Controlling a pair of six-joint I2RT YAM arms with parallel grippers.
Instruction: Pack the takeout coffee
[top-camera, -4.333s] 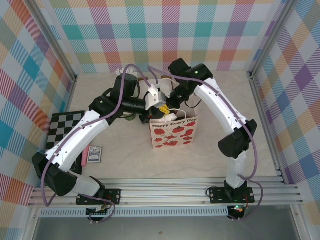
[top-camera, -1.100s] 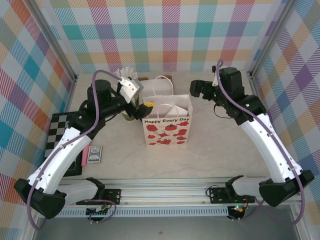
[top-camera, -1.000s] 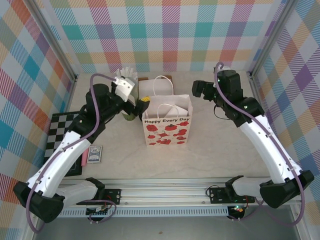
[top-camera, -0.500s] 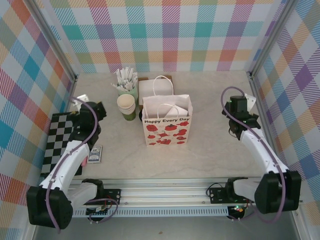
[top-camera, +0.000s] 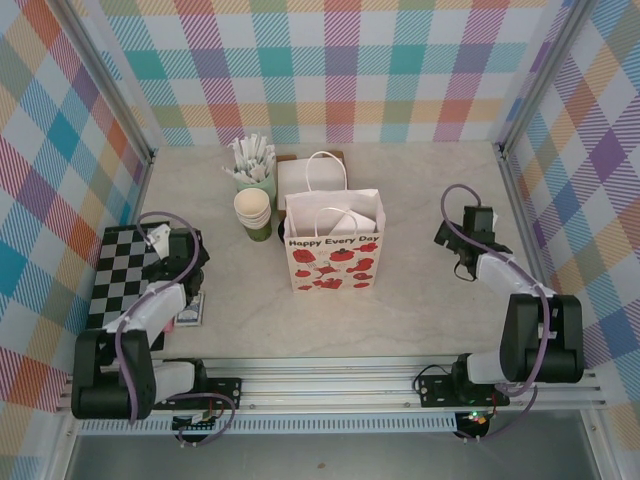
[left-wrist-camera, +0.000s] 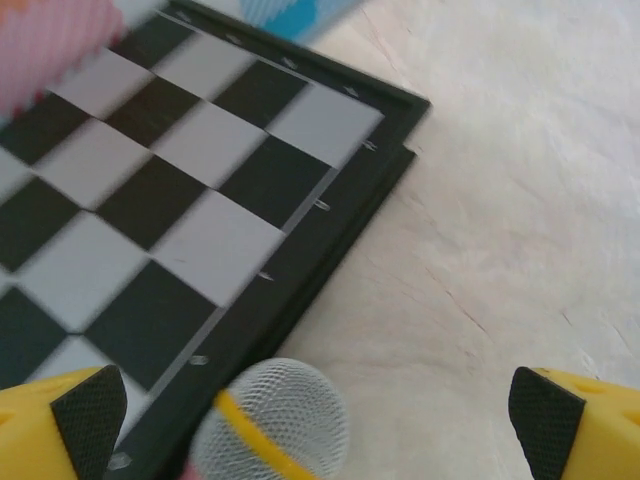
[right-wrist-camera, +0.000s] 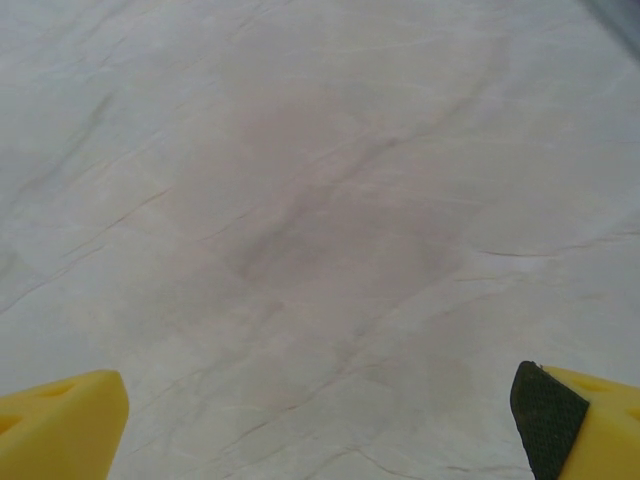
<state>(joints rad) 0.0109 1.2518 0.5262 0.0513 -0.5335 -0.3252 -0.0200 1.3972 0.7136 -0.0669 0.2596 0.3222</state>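
Left wrist view: the blurred checkerboard (left-wrist-camera: 150, 200) runs off the left edge, a pink smear (left-wrist-camera: 50, 40) upper left is unreadable, the bottom edge cuts a mesh ball (left-wrist-camera: 275, 420) and the left tool (left-wrist-camera: 318, 412).

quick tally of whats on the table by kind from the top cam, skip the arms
paper bags: 2 (strawberry-print bag, white bag behind it)
stack of paper cups: 1
cup of white sticks: 1
chessboard: 1
small dark packet: 1
total: 6
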